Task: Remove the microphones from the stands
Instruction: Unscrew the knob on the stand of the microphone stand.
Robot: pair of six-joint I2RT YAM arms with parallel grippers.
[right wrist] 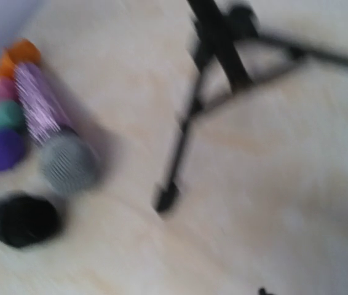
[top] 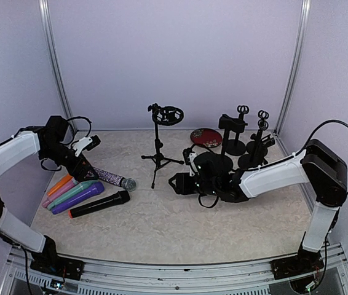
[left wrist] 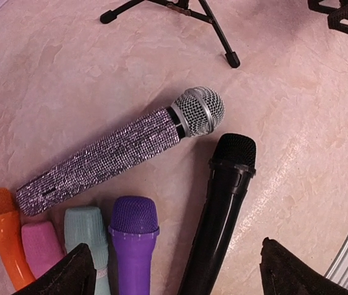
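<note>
The black tripod stand [top: 157,155] stands mid-table, and its ring clip [top: 169,115] holds nothing. A glittery silver microphone [top: 114,178] lies on the table to its left; it also shows in the left wrist view [left wrist: 112,157] and, blurred, in the right wrist view [right wrist: 45,123]. My left gripper [top: 83,165] hovers above the lying microphones, open and empty [left wrist: 174,246]. My right gripper [top: 177,183] is low, to the right of the tripod's legs [right wrist: 180,166]. Its view is blurred with only one fingertip showing at the bottom edge; it looks open and empty.
A black microphone [left wrist: 223,203], purple [left wrist: 134,239], teal [left wrist: 87,230], pink [left wrist: 39,243] and orange [left wrist: 2,230] ones lie side by side at the left. Black desk stands [top: 232,132] and a red dish [top: 206,136] stand at the back right.
</note>
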